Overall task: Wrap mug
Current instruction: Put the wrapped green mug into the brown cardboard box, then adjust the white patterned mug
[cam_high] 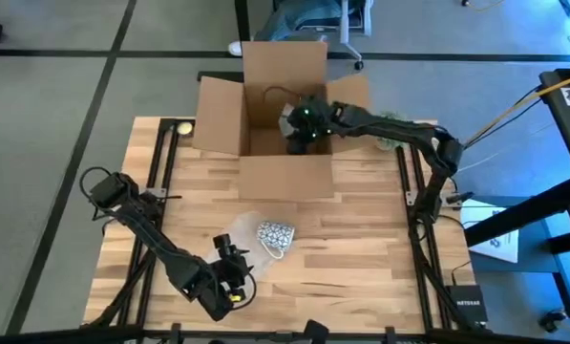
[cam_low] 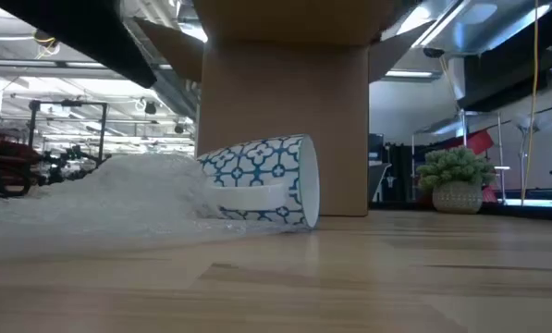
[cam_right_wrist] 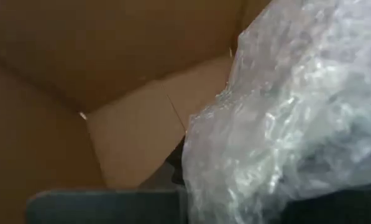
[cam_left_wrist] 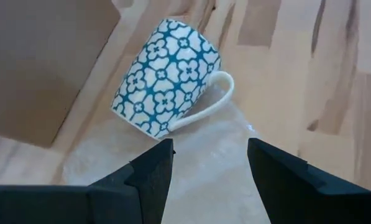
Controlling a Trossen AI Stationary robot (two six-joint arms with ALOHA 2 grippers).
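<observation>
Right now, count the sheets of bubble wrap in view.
2: one clear bubble wrap sheet under the teal-patterned mug; another at the right claw inside the cardboard box. More may be hidden.

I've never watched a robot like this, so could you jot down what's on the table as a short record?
mug: blue-patterned mug lying on its side on bubble wrap sheet
box: open cardboard box at the far edge
left claw: left claw open, near the mug
right claw: right claw inside the box, against bubble wrap bundle

Two dark jointed arms, green lights on the right one's wrist
</observation>
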